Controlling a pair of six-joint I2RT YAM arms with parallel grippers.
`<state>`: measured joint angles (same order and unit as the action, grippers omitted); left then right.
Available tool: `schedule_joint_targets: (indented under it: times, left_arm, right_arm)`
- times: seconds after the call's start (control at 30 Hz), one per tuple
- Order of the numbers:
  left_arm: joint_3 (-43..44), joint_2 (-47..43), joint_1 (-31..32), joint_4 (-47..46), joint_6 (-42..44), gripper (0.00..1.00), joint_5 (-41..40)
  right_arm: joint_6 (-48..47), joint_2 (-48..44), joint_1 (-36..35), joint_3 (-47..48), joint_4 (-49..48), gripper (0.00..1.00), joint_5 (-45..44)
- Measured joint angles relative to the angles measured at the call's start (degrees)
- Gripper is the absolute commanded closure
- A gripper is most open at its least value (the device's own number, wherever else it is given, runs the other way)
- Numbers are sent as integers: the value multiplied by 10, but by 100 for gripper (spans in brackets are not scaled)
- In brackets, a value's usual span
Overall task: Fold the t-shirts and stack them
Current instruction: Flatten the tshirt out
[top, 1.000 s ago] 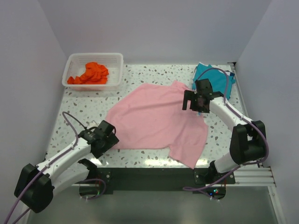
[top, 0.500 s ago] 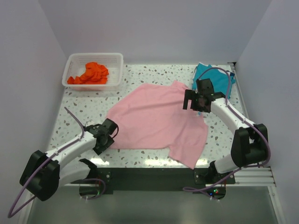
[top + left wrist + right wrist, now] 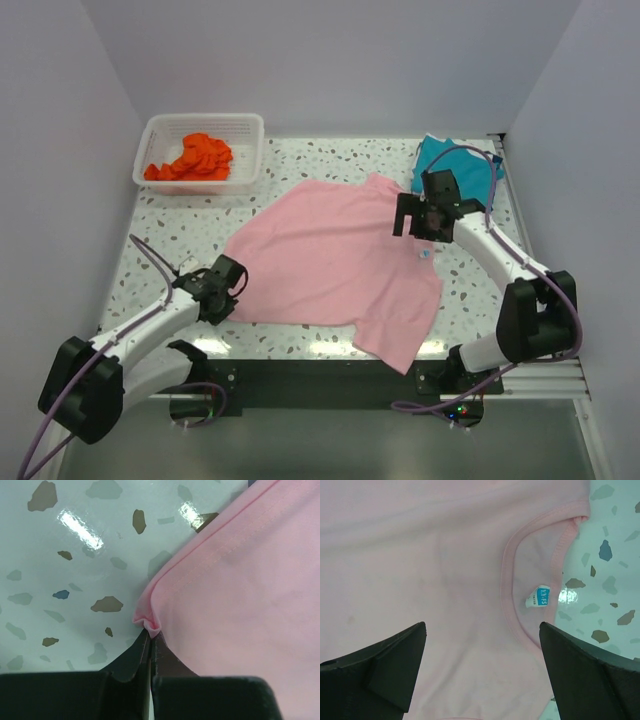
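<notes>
- Pink t-shirt (image 3: 335,265) lies spread nearly flat across the middle of the speckled table (image 3: 180,225), with its neck toward your right arm, its hem toward your left arm and one sleeve reaching the near edge
- Inside its collar (image 3: 507,580) you can see a small blue-and-white label (image 3: 538,596); the print on it is too small to read
- Your left gripper (image 3: 151,636) sits low on the table at the shirt's hem corner, its fingers pressed together with a small pucker of pink cloth pinched between the tips
- Your right gripper (image 3: 482,625) hangs over the collar with its fingers spread wide and nothing between them, one over the shirt's body and the other at the edge of the neck opening
- Teal t-shirt (image 3: 455,165) lies folded flat at the far right corner of the table, just behind your right gripper and close to the pink shirt's far sleeve
- White mesh basket (image 3: 155,130) stands at the far left corner of the table; it holds the orange-red t-shirt (image 3: 195,158), crumpled in a heap, apart from the pink shirt
</notes>
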<state>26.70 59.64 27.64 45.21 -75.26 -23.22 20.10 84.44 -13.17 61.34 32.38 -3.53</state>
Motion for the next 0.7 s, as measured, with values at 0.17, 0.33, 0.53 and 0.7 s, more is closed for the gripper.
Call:
schedule_joint_targets:
  times: [0.17, 0.33, 0.53, 0.7]
  left_arm:
    - [-4, -9, -1, -15, 7, 100, 10]
    - [-3, -15, -1, -23, 19, 100, 10]
    - [-3, -20, -3, -30, 39, 100, -6]
    - [-3, -16, -6, -44, 50, 100, -8]
  right_arm:
    - [-3, -57, -22, -29, 11, 1, -9]
    - [2, -128, -142, -63, 50, 1, -30]
    - [95, -177, -392, -121, 152, 2, -56]
    - [214, -177, -588, -146, 232, 7, -64]
